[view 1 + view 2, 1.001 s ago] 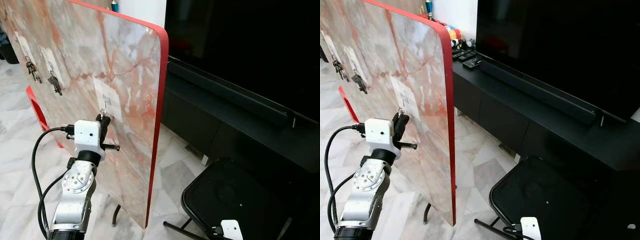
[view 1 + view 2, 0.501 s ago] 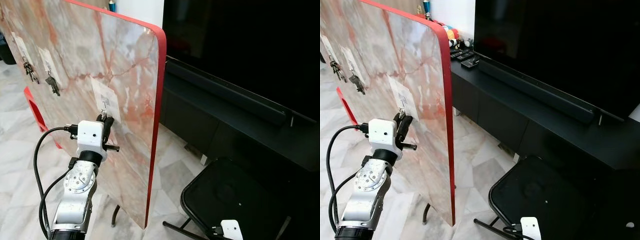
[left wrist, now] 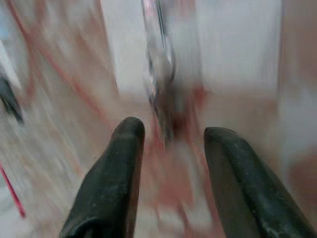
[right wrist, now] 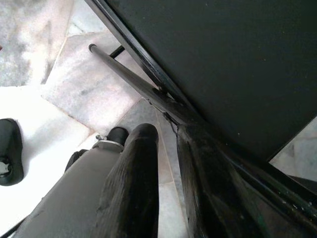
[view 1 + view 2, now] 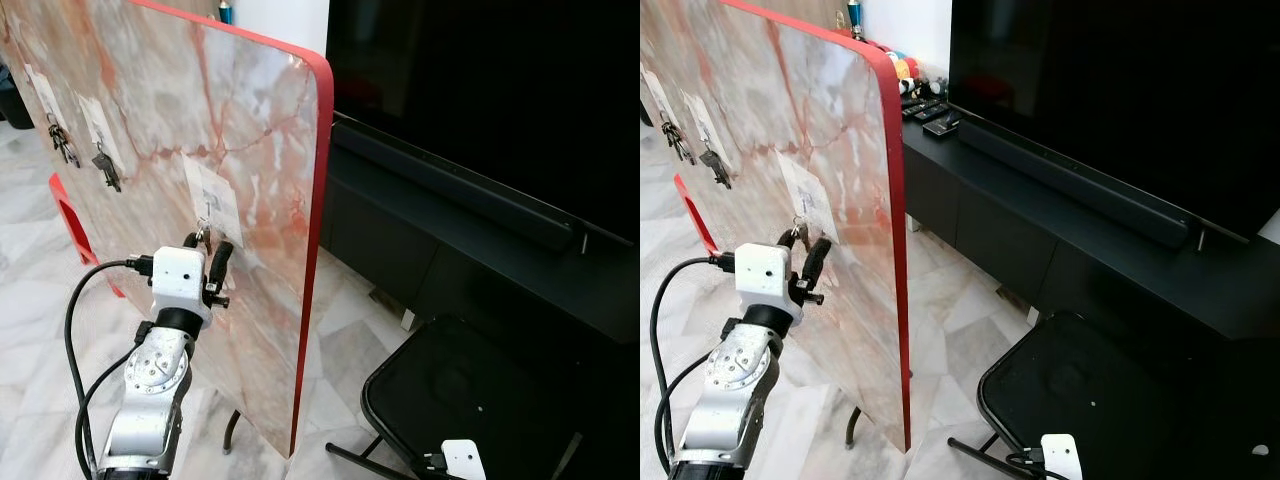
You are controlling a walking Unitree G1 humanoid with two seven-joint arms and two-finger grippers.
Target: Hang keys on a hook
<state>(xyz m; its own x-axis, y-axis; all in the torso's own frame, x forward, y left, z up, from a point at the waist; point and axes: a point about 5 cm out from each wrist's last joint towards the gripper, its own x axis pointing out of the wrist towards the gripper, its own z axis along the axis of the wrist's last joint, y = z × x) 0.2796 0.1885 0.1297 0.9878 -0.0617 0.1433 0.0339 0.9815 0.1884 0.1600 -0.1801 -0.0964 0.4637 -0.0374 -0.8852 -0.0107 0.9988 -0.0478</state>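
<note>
Now my left gripper (image 5: 207,258) is up against the marble board (image 5: 150,110), near its red right edge, with the two black fingers (image 3: 121,163) spread apart. Between them, a little ahead, the keys (image 3: 159,74) hang down in front of a white patch on the board. The wrist view is blurred, so I cannot see the hook itself clearly, but in the head view a small ring of the keys (image 5: 203,232) sits just under the white patch (image 5: 213,196), just above my fingertips. My fingers do not seem to touch the keys.

I judge that the hanging is nearly done or done: the keys look to be carried by the hook and not by me. What is left is to pull the arm back without catching the keys, and to check they do not slip off.

Two other key sets (image 5: 60,140) and (image 5: 105,170) hang near the left edge of the board.

My right gripper (image 4: 166,163) hangs idle over the frame of a black chair (image 5: 470,390), fingers close together with nothing between them.
</note>
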